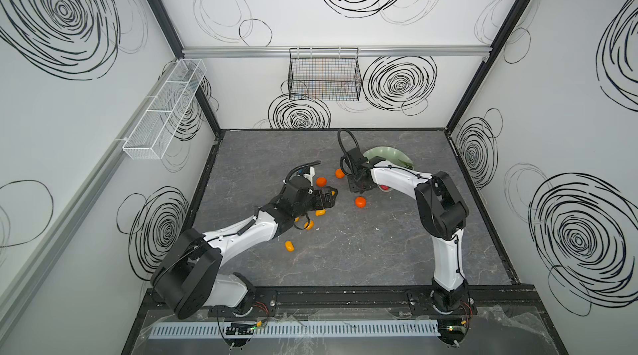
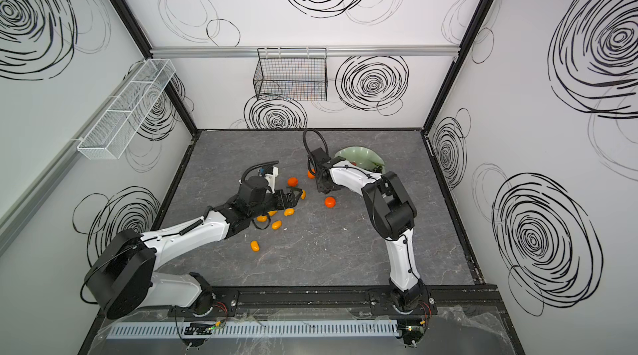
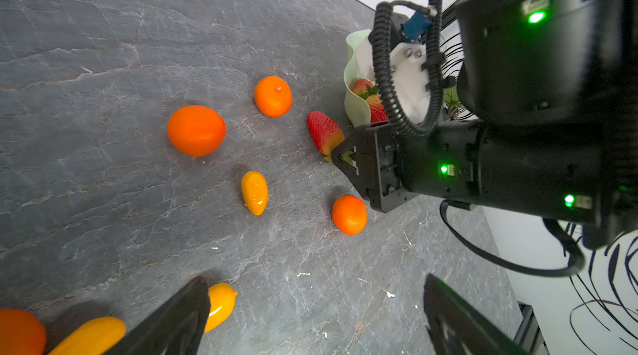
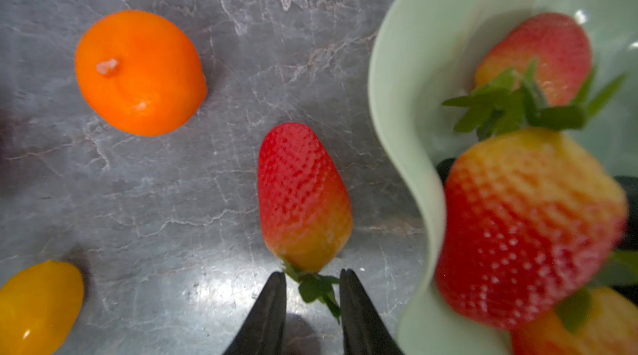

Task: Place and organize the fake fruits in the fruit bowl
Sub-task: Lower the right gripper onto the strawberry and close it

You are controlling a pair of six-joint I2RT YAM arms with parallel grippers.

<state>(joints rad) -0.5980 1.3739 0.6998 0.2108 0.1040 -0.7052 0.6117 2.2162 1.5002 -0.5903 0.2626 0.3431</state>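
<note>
Strawberry [image 4: 303,194] beside fruit bowl [image 4: 407,94], calyx between slightly parted tips of right gripper [image 4: 312,277].

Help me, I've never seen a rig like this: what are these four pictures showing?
Two robot arms work over a grey table. Two pictures look down from above; the close-ups come from cameras on each arm's wrist. Loose on the table lie orange tangerines, yellow kumquats and one strawberry. The mint-green bowl holds strawberries. The left fingers stand wide open, empty. The right fingers straddle the loose strawberry's leafy cap; whether they pinch it, I cannot tell.
</note>
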